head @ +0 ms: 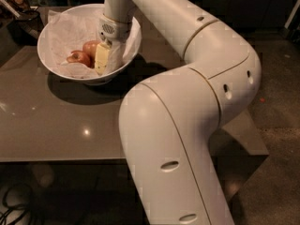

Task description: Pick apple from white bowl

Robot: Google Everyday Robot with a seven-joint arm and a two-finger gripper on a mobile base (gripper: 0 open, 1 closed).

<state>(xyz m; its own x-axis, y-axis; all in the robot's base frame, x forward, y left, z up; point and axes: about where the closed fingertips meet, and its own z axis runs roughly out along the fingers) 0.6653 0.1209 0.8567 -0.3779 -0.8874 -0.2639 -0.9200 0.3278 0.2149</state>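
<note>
Dark clutter (19, 9): sits at the far-left back corner of the tabletop, too dim to name.
Cable (11, 204): dark loops on the floor below the front-left edge of the tabletop.
Tabletop (47, 121): glossy grey-brown surface with a small glint of light near the front; the bowl's shadow falls on it just in front of the bowl.
White bowl (47, 55): wide and round with sloping sides, standing upright on the back-left part of the tabletop.
Paper (70, 29): crumpled white sheet lining the inside of the white bowl, its edges rising above the rim at the back.
Red apple (78, 57): the deeper-coloured fruit, lying low in the white bowl on the paper, left of the other fruit and touching or nearly touching it.
Apple (91, 47): paler, orange-pink skin; it lies inside the white bowl on the paper, just behind and right of the red apple, right up against the left side of the tool.
Tool (104, 64): reaches down into the right half of the white bowl, tip low against the inner wall, a pale yellow part facing the camera; whether it is spread or pressed together cannot be told, nor whether it grips the apple.
Arm (220, 55): cream-white, coming down into the white bowl from above, bending at a large elbow on the right and running down to a thick link in the foreground.
Floor (276, 125): dark speckled surface at the right.
</note>
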